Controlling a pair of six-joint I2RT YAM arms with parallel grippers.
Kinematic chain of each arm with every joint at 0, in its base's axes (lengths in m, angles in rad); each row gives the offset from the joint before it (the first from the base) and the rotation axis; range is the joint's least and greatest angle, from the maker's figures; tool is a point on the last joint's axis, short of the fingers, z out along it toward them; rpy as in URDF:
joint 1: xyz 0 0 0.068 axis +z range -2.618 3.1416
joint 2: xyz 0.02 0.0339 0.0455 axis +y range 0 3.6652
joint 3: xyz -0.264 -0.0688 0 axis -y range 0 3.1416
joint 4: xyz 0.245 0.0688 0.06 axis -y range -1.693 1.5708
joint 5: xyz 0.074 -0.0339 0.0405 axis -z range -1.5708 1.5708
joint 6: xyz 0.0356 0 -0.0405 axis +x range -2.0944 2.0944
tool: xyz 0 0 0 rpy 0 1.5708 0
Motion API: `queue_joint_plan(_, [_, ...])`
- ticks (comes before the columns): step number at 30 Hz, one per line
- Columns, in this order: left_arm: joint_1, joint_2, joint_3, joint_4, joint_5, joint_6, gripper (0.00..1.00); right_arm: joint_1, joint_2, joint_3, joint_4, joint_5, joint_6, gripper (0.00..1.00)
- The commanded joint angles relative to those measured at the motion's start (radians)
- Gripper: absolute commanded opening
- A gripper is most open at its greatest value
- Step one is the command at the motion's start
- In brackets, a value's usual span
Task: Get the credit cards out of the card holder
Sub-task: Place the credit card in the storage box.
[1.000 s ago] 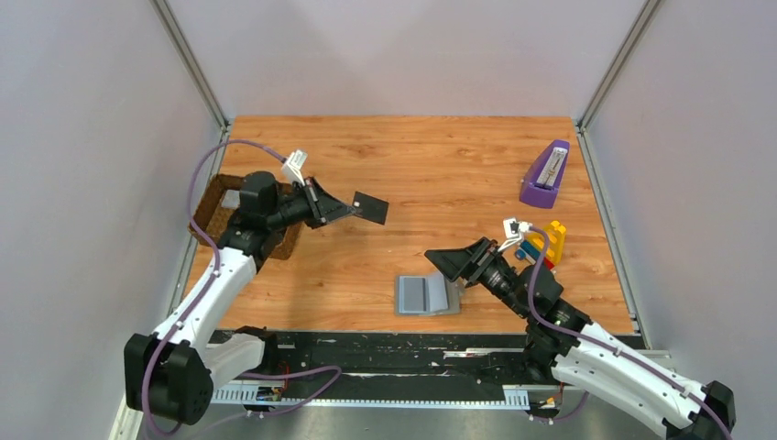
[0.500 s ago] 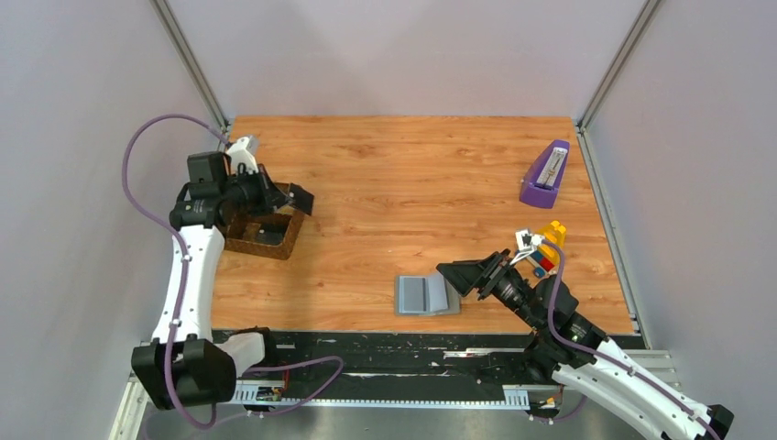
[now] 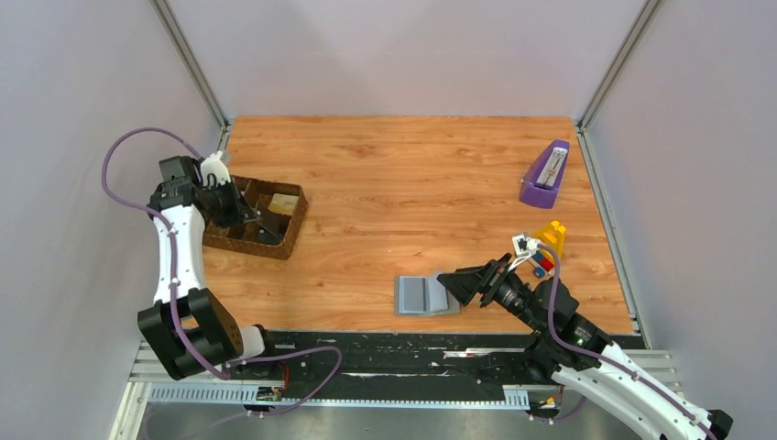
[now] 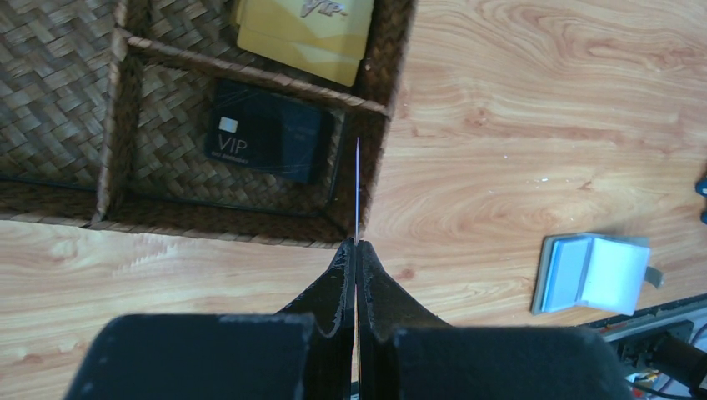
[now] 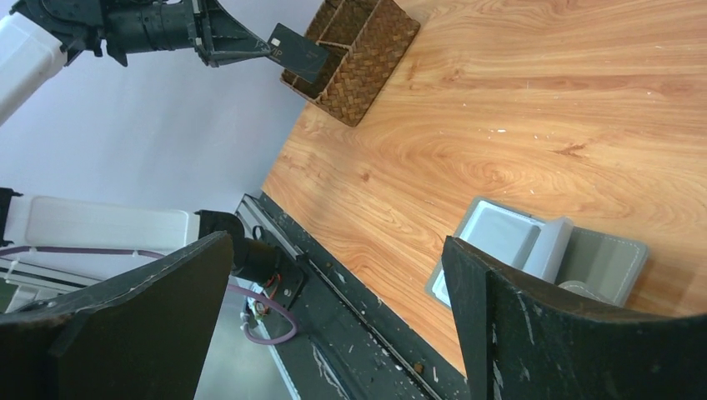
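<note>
Left gripper (image 4: pixel 356 247) clenched on dark card (image 5: pixel 298 52), held edge-on above front right compartment of woven tray (image 4: pixel 379 108), far left of table (image 3: pixel 412 183). Black VIP card (image 4: pixel 267 142) and gold cards (image 4: pixel 304 33) lie in tray compartments. Card holder (image 3: pixel 417 295) open at near centre. Right gripper (image 3: pixel 455 284) spread wide, empty, just right of it. Risk: release over wall, card strikes rim, tips out onto table.

Wood-grain table (image 3: pixel 412 174), pale lilac walls (image 3: pixel 403 55), seemingly metal corner posts (image 3: pixel 191 62).
</note>
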Motion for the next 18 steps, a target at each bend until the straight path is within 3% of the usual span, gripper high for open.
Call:
queue_joint_plan(1, [0.029,0.037,0.031,0.003,-0.039,0.038,0.0,0.0,-0.014,0.055,-0.024,-0.014,-0.043,1.0])
queue_joint_plan(18, [0.03,0.164,0.009,0.096,-0.016,0.006,0.0,0.0,0.032,0.098,-0.024,0.04,-0.099,1.0])
